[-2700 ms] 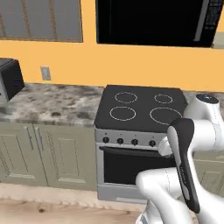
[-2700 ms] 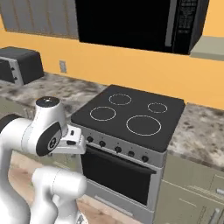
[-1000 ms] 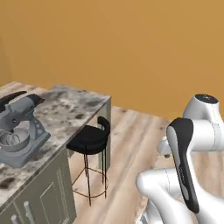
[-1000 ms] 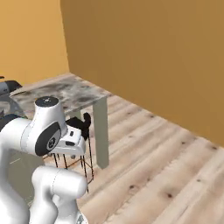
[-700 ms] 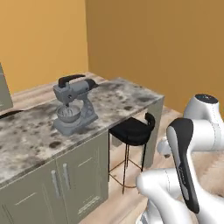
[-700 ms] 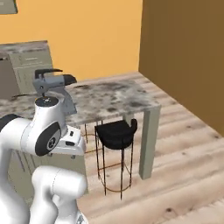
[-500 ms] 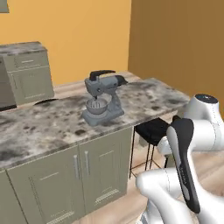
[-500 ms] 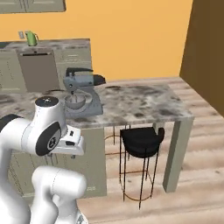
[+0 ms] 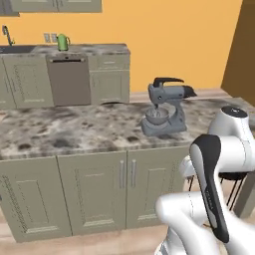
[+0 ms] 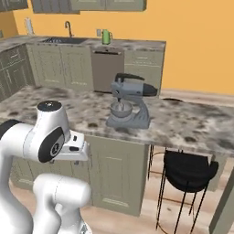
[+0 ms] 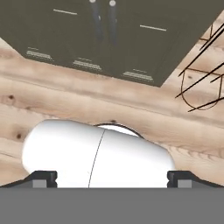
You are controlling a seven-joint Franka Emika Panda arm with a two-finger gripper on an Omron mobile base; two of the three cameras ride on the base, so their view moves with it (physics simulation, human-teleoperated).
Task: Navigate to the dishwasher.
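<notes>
The dishwasher, a flat grey-brown front panel with a dark top strip, stands in the run of cabinets along the far orange wall; in the right base view the dishwasher sits at upper centre. A green kettle stands on the far speckled stone bench directly above the dishwasher, near its left edge. Left of the dishwasher, a sink with a curved tap is set into the same bench. Between the robot and the dishwasher runs a nearer island with a speckled grey stone bench top over paneled greenish-beige cabinet doors. A grey stand mixer with a metal bowl rests on the island bench toward its right end. A black stool with thin wire legs stands under the overhanging end of the island. In the hand view the two dark fingers stand wide apart at the bottom corners, holding nothing, above the light wooden plank floor and the base of the island cabinets.
</notes>
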